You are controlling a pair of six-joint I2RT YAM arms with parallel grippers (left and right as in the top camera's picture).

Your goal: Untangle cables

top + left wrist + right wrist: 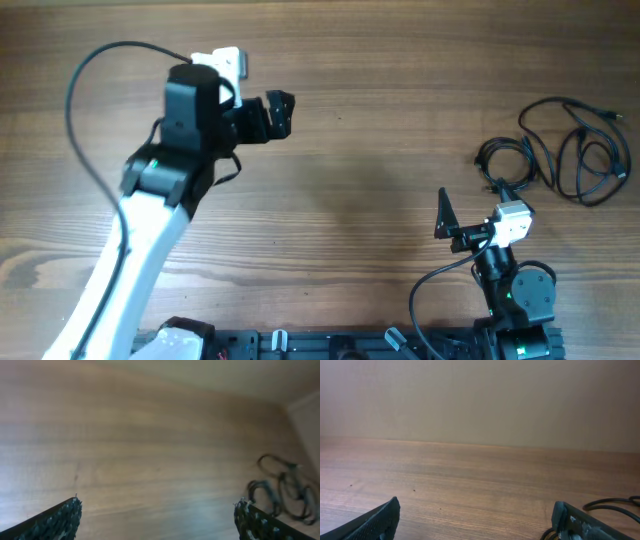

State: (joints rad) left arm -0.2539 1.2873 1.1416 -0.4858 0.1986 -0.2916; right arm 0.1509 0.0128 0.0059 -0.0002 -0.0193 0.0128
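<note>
The left tool and right tool both stood wide open and empty, while the thin black tangled cables lay on the brown wooden worktop just beside the right tool, well apart from the left.

Left arm reaching far forward, left tool spread wide, right arm folded back, right tool spread wide

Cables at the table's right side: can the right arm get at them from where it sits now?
Probably yes. The cables lie loose on the table just ahead and right of the right claw, which stands open and empty; nothing sits between them.
</note>
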